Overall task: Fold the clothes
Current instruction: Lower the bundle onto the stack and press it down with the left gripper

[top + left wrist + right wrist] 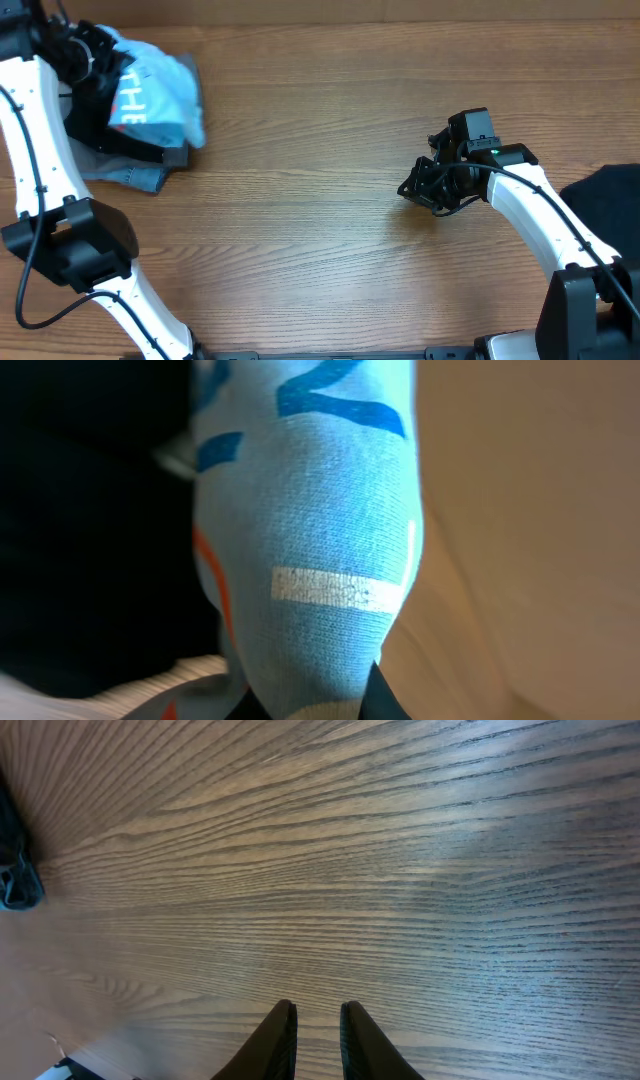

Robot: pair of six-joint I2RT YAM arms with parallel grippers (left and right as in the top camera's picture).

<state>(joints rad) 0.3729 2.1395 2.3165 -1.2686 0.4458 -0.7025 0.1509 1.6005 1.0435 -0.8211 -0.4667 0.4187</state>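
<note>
Blue shirt bunched in upper left of overhead frame, held above a small heap at the table edge. Left gripper clamped on it: the wrist view shows blue knit with white and dark print filling the centre and running down between the two dark fingertips.

Right gripper centre-right of overhead frame, over bare wood, well apart from the shirt. Jaws drawn almost together with a thin slit between, nothing in it.

Step in hand, as I judge it: draw the shirt off the heap to open table for spreading.
- lift high enough to clear the pieces beneath, so none drags along
- let go over the heap at upper left
- the pinch sits on a bunched fold; expect the rest to hang twisted, so let it drape before laying down

Count:
- blue shirt: one
- heap: black piece one, grey piece one, denim piece one, as far as layers show
- dark garment, right edge: one
- arms: two
</note>
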